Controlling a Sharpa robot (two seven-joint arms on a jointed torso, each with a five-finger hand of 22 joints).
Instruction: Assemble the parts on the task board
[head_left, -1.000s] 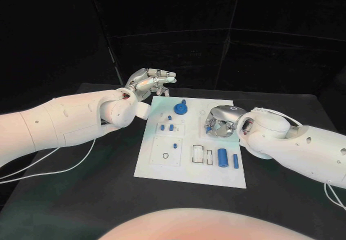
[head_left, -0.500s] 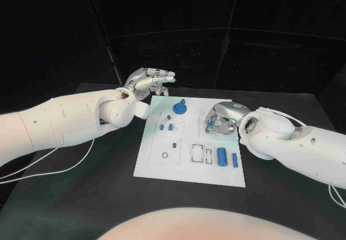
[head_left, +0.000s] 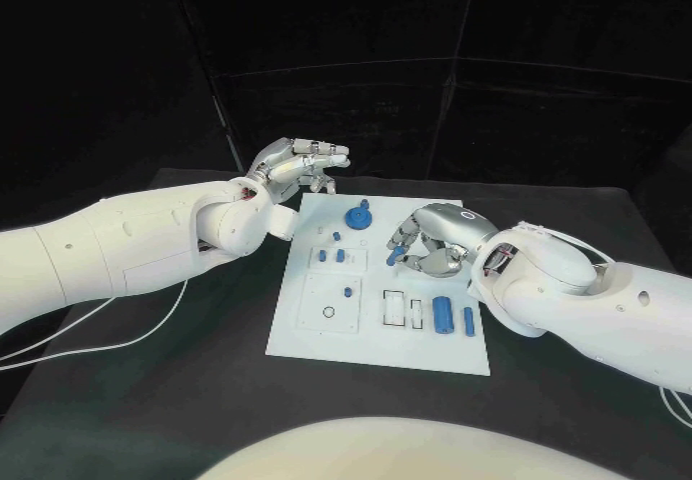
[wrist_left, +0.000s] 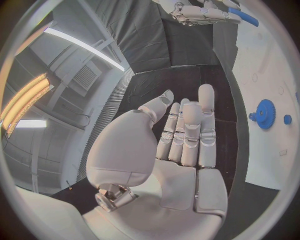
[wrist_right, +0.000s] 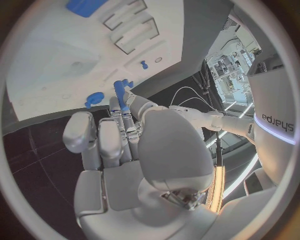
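The white task board (head_left: 325, 340) lies in the middle of the black table. My right hand (head_left: 431, 240) hovers over its far right part and pinches a small blue peg (head_left: 394, 256) at its fingertips; the right wrist view shows the peg (wrist_right: 121, 93) sticking out past the fingers. A blue gear (head_left: 361, 215) stands at the board's far edge. A thick blue cylinder (head_left: 444, 312) and a slim blue pin (head_left: 470, 320) lie at the near right. My left hand (head_left: 303, 166) is raised beyond the board's far left corner, holding nothing, with its fingers (wrist_left: 187, 130) stretched out.
Small blue pegs (head_left: 333, 255) stand in the board's left half, and another (head_left: 349, 292) stands nearer to me. Rectangular slots (head_left: 395, 306) lie left of the cylinder. White cables (head_left: 87, 330) trail over the table at the left.
My right hand has shifted left over the board with the blue peg, its fingers now reaching towards the board's middle. The left hand has stayed where it was.
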